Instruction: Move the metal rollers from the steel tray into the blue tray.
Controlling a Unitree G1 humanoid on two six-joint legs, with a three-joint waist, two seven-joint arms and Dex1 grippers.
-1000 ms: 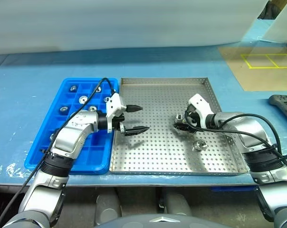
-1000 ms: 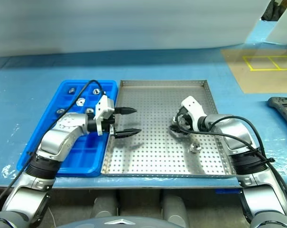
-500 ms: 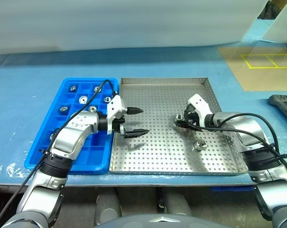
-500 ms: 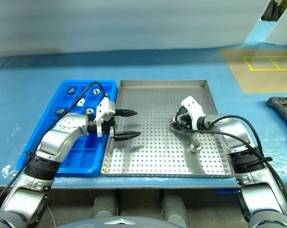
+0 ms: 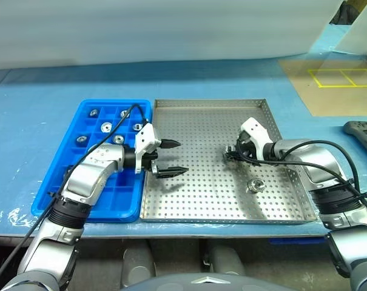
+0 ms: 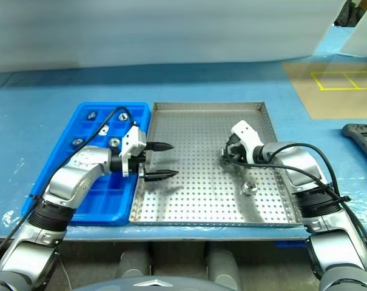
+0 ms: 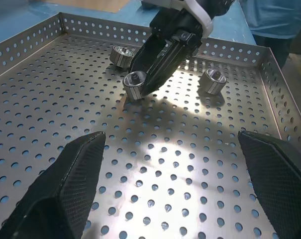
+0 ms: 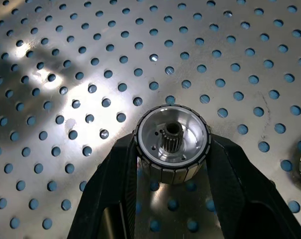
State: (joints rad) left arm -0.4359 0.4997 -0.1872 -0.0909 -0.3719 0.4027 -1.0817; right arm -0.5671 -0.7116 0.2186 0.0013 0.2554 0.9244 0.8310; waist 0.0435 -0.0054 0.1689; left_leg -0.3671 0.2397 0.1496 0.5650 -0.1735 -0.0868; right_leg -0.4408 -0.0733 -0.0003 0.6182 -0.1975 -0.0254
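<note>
The steel tray (image 5: 207, 197) lies in front of me with the blue tray (image 5: 89, 185) along its left side. My right gripper (image 5: 230, 155) is down on the steel tray's right half, shut on one metal roller (image 8: 171, 144) that rests on the perforated floor. A second roller (image 7: 120, 55) sits just behind it, and a third (image 5: 254, 185) lies loose nearer the front. Over the steel tray's left edge my left gripper (image 5: 180, 157) hangs open and empty, pointing right. Several rollers (image 5: 106, 127) sit in the blue tray's far compartments.
A black handheld device (image 5: 362, 130) lies on the blue table at the far right. Behind it is a brown board with yellow tape squares (image 5: 338, 82). A white sheet covers the back of the table.
My right gripper's fingers have closed on the roller they stood around. Both arms have stayed where they were.
</note>
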